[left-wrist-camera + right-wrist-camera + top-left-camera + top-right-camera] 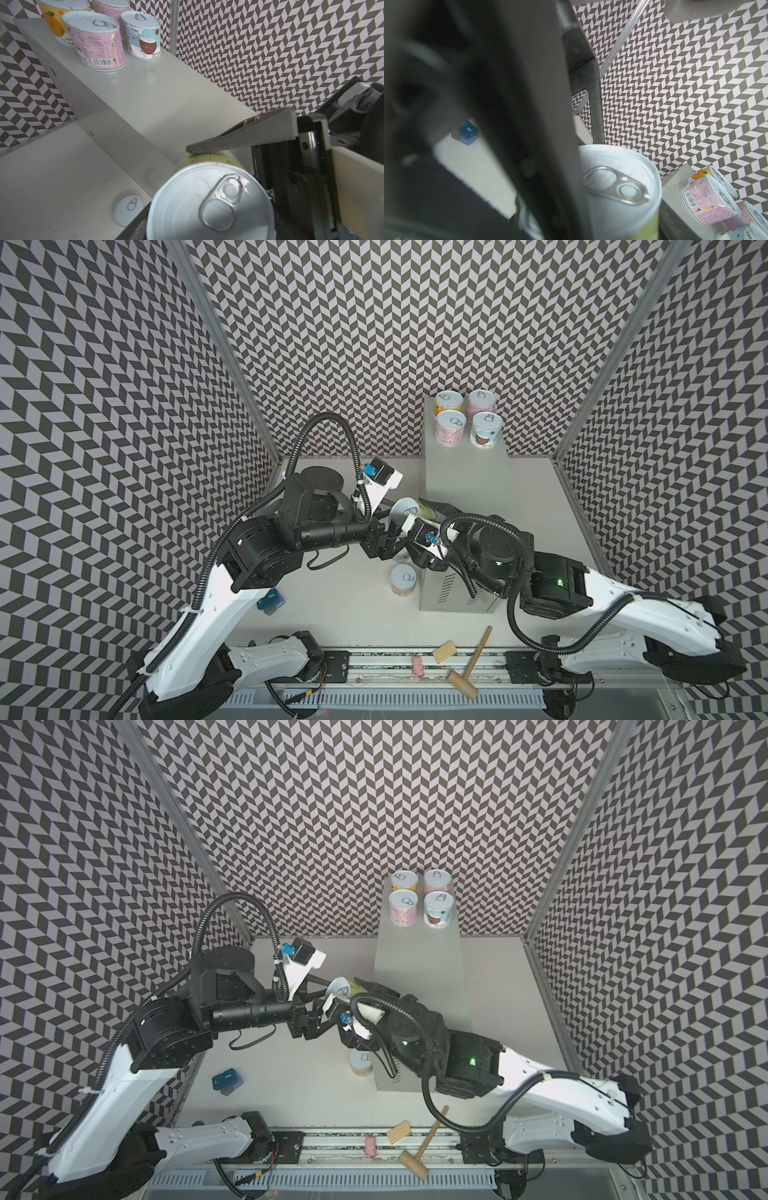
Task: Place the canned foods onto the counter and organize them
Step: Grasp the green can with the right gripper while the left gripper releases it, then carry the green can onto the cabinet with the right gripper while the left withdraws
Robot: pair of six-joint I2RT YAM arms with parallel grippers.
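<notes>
Green-labelled can (187, 207) with silver pull-tab lid sits tilted, clamped by right claw (422, 512); left claw (399, 537) spread I cannot tell.

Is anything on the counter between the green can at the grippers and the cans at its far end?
Nothing visible does: the counter top lies bare from the green can to the pink can and light blue can.

A small blue box (271, 602) marked "Tues" lies near the left edge of the white desk (353, 614). Along the front edge lie a small pink object (418, 667), a pale wooden block (444, 651) and a wooden mallet (476, 654). Chevron-patterned walls (374, 344) enclose three sides.
</notes>
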